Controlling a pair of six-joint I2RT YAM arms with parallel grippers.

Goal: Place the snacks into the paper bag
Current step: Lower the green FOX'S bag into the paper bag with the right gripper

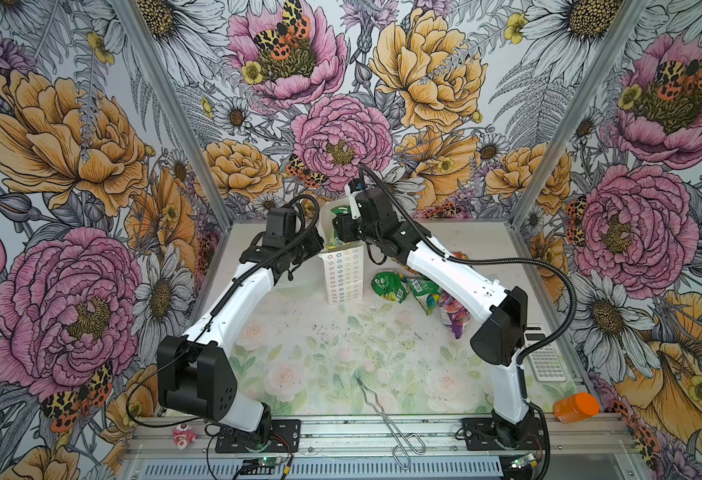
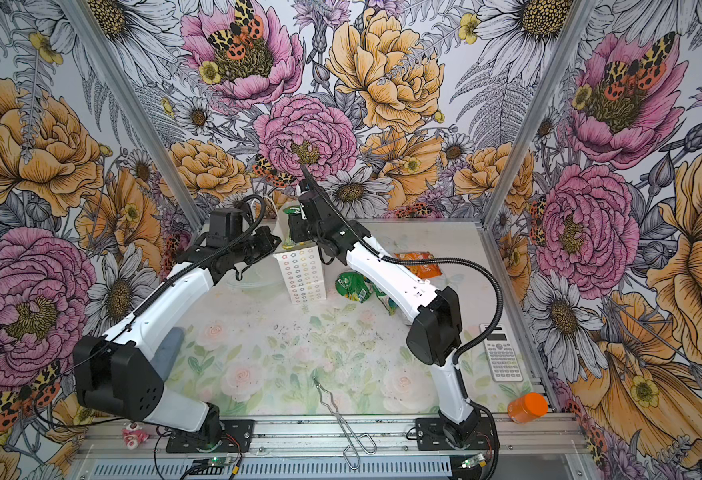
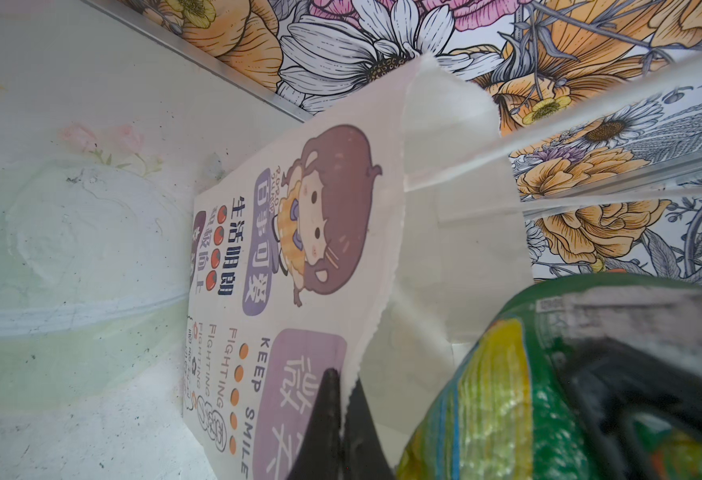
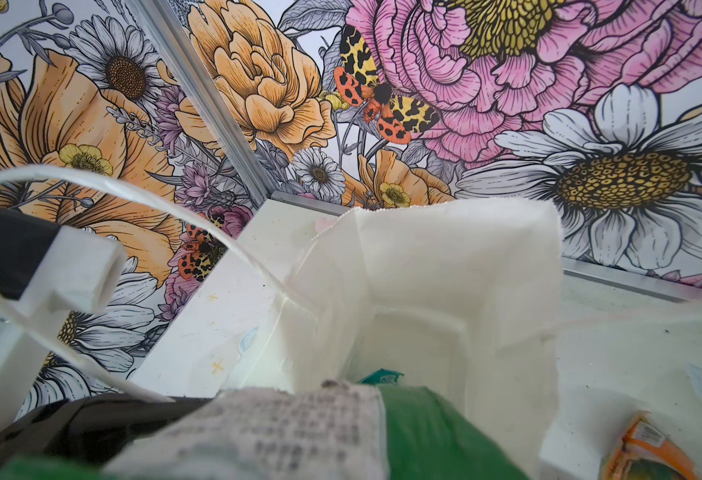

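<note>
The white paper bag [image 1: 343, 276] [image 2: 303, 274] stands upright at the back middle, its cartoon-girl face [image 3: 299, 249] towards my left arm. My left gripper [image 3: 341, 378] [image 1: 319, 245] is shut on the bag's top rim. Just over the bag's open mouth [image 4: 444, 270] is my right gripper [image 1: 341, 227] [image 2: 295, 226], with a green snack packet [image 1: 342, 244] [image 3: 507, 395] [image 4: 424, 432] at its jaws; the packet hides them. A teal packet [image 4: 380, 376] lies inside the bag. More snacks lie right of the bag: two green [image 1: 388, 286] [image 1: 424, 291], purple-pink [image 1: 453, 311], orange [image 2: 422, 266].
A clear plastic bowl [image 1: 295, 282] [image 3: 70, 270] sits left of the bag. Metal tongs [image 1: 386, 419] lie at the front middle. A calculator [image 1: 546, 361] and an orange bottle [image 1: 575, 409] are front right, a pink-white toy [image 1: 183, 436] front left. A bag handle cord [image 4: 91, 183] loops near my right wrist.
</note>
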